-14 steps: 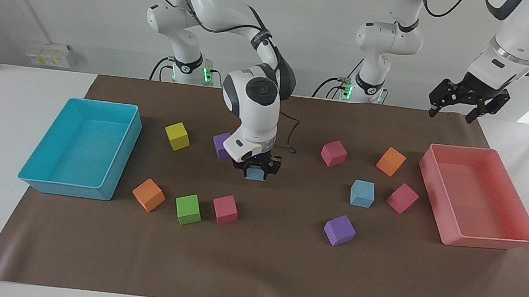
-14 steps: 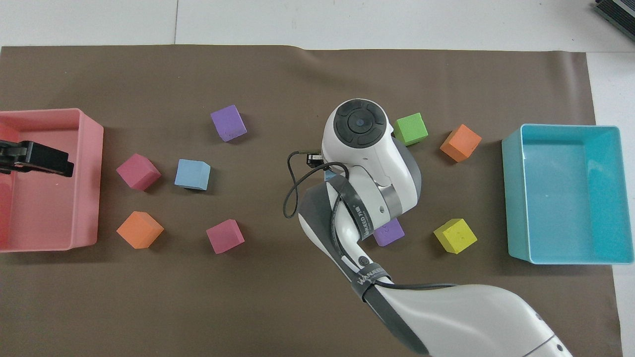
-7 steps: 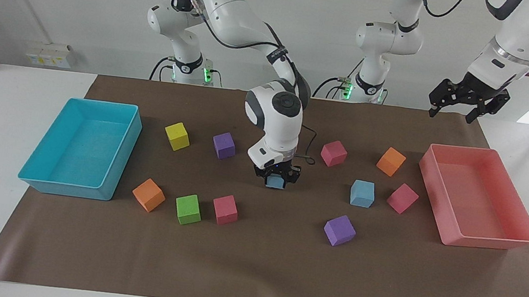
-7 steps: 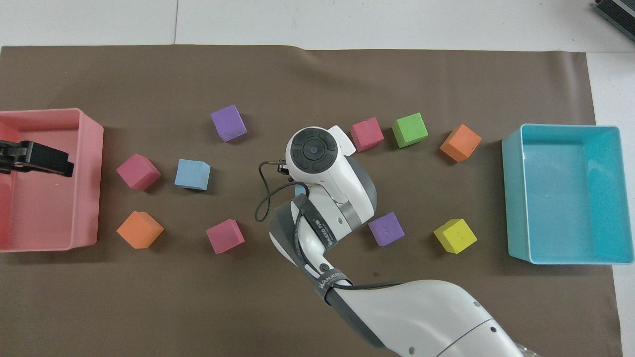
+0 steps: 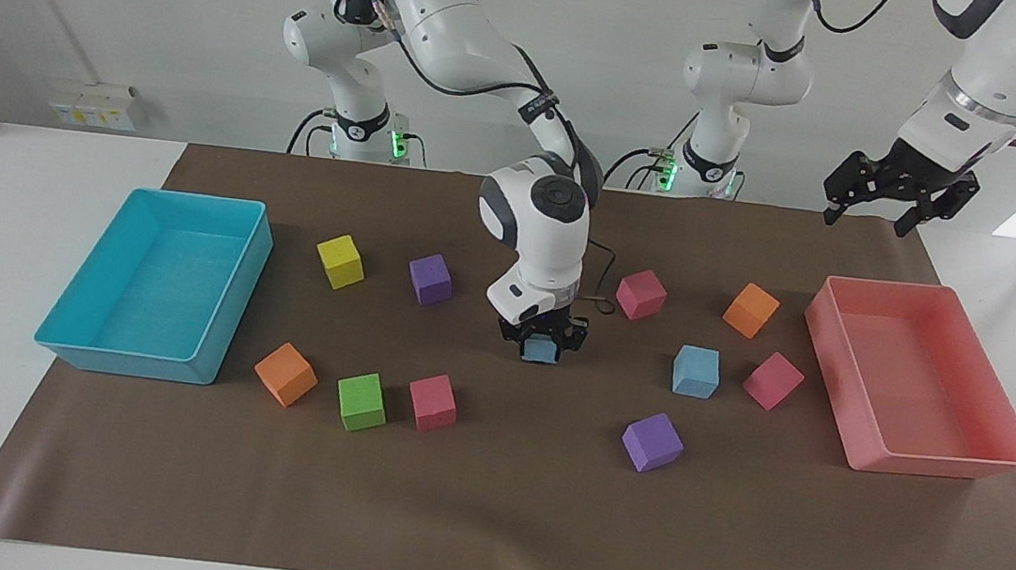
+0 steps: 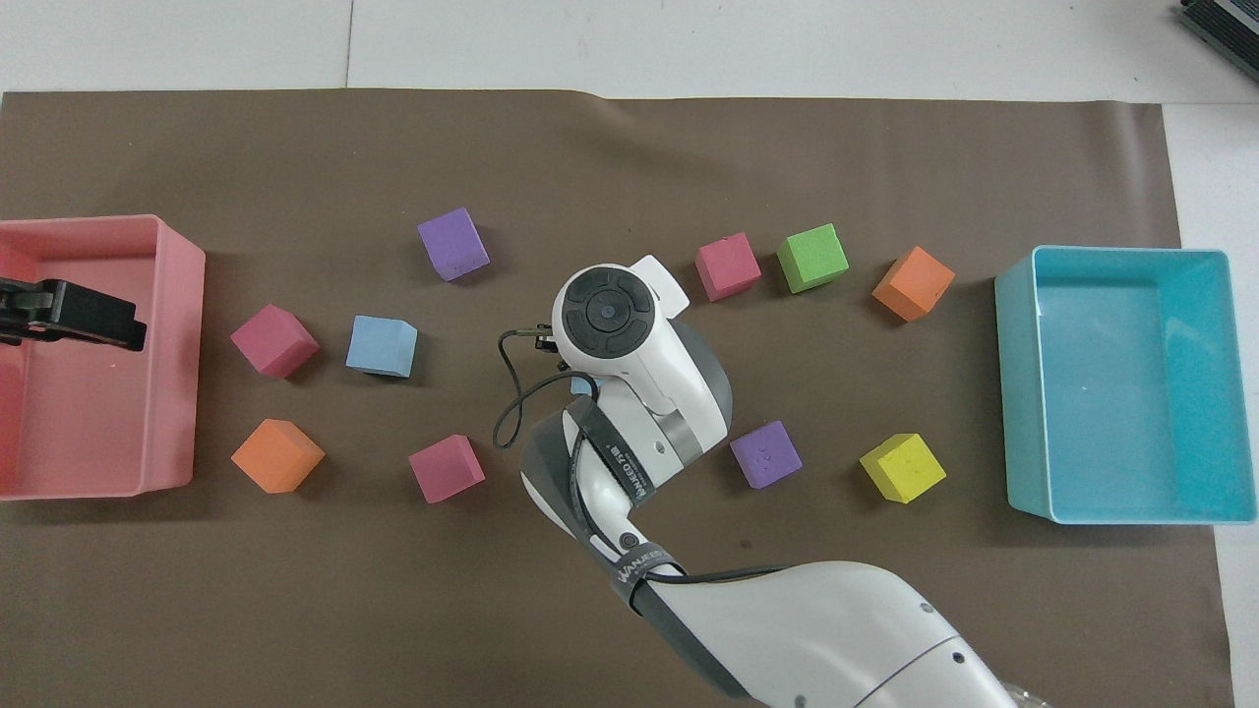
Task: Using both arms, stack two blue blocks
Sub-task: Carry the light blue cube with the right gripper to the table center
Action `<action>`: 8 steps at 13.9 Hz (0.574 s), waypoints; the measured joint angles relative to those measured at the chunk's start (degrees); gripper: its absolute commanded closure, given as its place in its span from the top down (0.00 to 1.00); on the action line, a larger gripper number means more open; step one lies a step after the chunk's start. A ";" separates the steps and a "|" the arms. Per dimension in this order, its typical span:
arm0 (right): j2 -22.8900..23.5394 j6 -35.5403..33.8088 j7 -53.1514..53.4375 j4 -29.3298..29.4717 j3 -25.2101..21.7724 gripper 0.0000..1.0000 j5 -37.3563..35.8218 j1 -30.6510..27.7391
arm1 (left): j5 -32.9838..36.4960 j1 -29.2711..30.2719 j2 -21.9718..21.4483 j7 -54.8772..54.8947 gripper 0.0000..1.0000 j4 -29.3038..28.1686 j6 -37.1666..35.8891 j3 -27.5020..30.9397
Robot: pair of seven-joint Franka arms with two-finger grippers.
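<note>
My right gripper [image 5: 543, 344] is shut on a light blue block [image 5: 543, 350] and holds it just above the mat near the table's middle. In the overhead view the right arm covers it, and only a sliver of the block [image 6: 582, 386] shows. The second blue block [image 5: 696, 372] lies on the mat toward the left arm's end, beside a pink cube [image 5: 773, 380]; it also shows in the overhead view [image 6: 382, 346]. My left gripper [image 5: 864, 219] waits open and empty, raised over the pink tray [image 5: 933, 462]; it also shows in the overhead view [image 6: 69, 315].
A turquoise tray [image 5: 229, 293] stands at the right arm's end. Purple [image 5: 652, 442], pink [image 5: 641, 294], orange [image 5: 751, 310], yellow [image 5: 341, 261], green [image 5: 362, 401] and other cubes lie scattered on the brown mat [image 5: 484, 509].
My right gripper has carried the blue block across the mat toward the left arm's end, closer to the second blue block. The left arm has not moved.
</note>
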 measured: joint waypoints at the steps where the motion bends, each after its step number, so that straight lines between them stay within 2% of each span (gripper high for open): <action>1: 0.12 0.00 -2.10 -0.18 0.01 0.00 0.00 0.14 | 0.00 0.00 0.00 0.00 1.00 0.00 0.00 0.00; 8: 0.35 0.00 -5.41 -1.02 0.09 0.00 0.14 0.21 | 0.00 0.00 0.00 0.00 1.00 0.00 0.00 0.00</action>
